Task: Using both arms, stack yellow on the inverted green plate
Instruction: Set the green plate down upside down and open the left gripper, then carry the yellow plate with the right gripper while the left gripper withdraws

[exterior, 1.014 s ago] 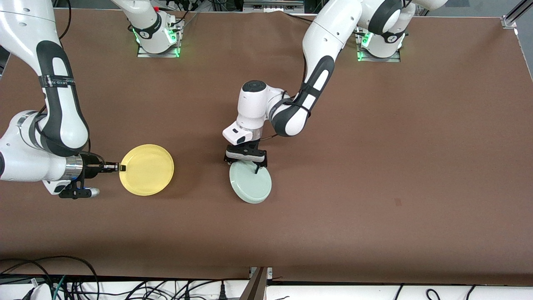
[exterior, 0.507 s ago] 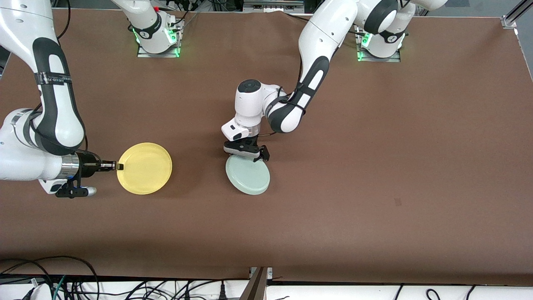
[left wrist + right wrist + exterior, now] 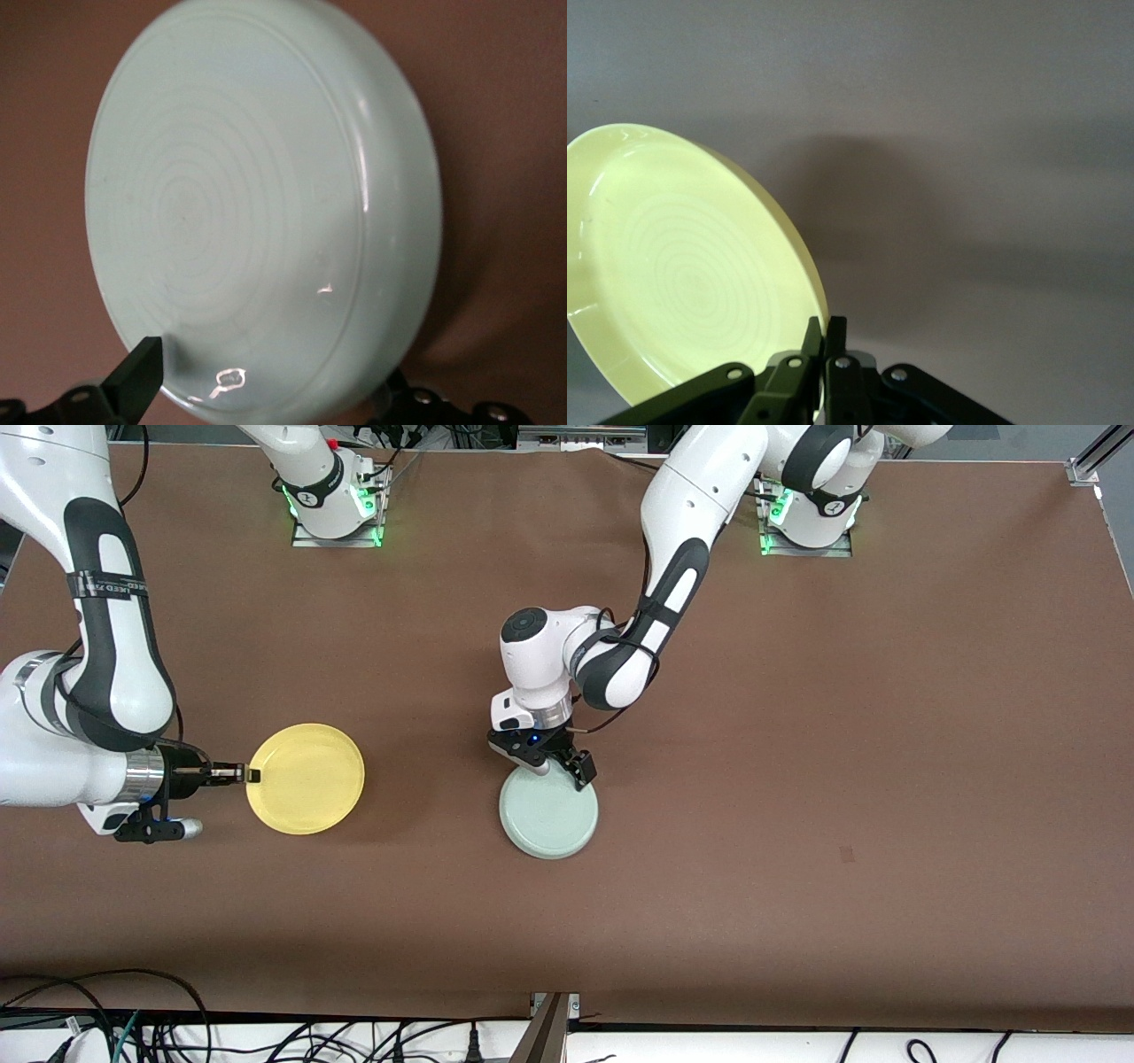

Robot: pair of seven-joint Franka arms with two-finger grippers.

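The green plate (image 3: pixel 549 813) lies upside down on the brown table (image 3: pixel 842 735), just below the frame's centre, its flat pale underside facing up; so the inverting appears done, and the stacking is what remains. The yellow plate (image 3: pixel 306 779) sits at centre-left of the frame, well apart from the green one, rim up, and by the shadow under it in the right wrist view it looks lifted well clear of the table rather than resting on it; it has yet to be carried across and set down on the green underside.

The right gripper (image 3: pixel 252 775) reaches in level from the frame's left edge, its forearm horizontal, fingers pinched tight on the yellow plate's rim at the edge toward the right arm's end of the table; the right wrist view shows the two tips closed with the rim between them. The left gripper (image 3: pixel 556 765) hangs below a bent, downward-pointing wrist over the upper edge of the green plate; its jaws stand wide apart, straddling that edge without clamping it, so I judge the plate released.
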